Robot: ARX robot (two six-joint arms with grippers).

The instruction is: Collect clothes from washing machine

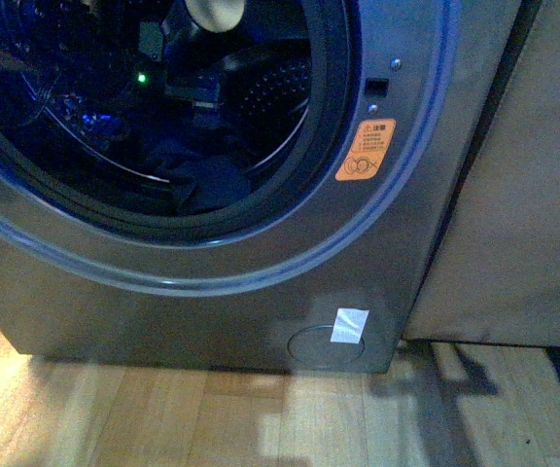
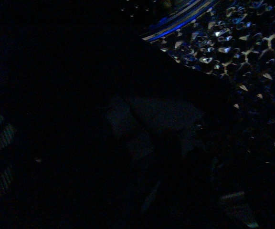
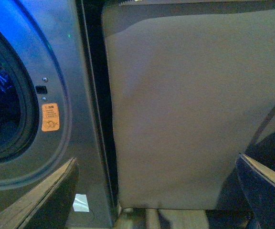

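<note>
Clothes (image 1: 210, 185) lie low in the washing machine (image 1: 261, 292), just inside its door rim; nothing collected yet. My left arm (image 1: 194, 86) reaches inside the machine; I cannot tell the left claw's state, wrist view dark. My right claw (image 3: 157, 160) waits outside the machine, jaws apart, empty.

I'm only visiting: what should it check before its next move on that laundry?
1. Porthole open: ok, the washing machine shows its drum.
2. Laundry located: ok, the clothes lie low in the drum, near the front.
3. Reach: ok, the left arm is inside the drum.
4. Hold of the left gripper: cannot tell; the left wrist view is dark.
5. Spare hand: ok, the right gripper is open, empty, outside, facing the machine's front and the grey panel beside it.
</note>
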